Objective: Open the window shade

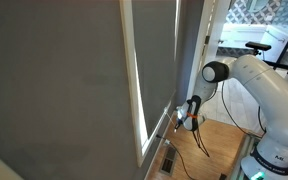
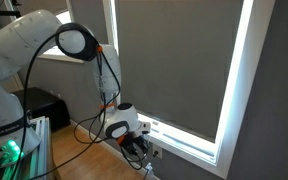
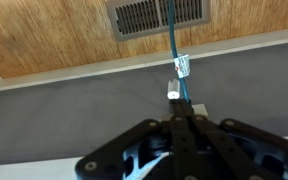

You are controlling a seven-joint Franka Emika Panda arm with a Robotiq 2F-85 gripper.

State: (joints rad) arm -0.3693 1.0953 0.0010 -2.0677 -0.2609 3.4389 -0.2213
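The window shade [image 1: 154, 60] is a dark-grey blind hanging fully down inside a white window frame; it also shows in the exterior view from the room side [image 2: 174, 60]. My gripper [image 1: 181, 121] is low at the shade's bottom corner, just below the sill, and shows there in both exterior views [image 2: 139, 146]. In the wrist view the gripper [image 3: 182, 118] has its fingers pressed together. A small white piece [image 3: 172, 93] sits just beyond the tips. I cannot tell whether anything is pinched between the fingers.
A blue cord [image 3: 171, 40] with a white tag [image 3: 182, 66] runs from the fingertips toward a floor vent [image 3: 159, 15] in the wooden floor [image 3: 54, 40]. A white sill [image 2: 189, 148] lies under the shade. Cables [image 1: 199, 140] hang by the arm.
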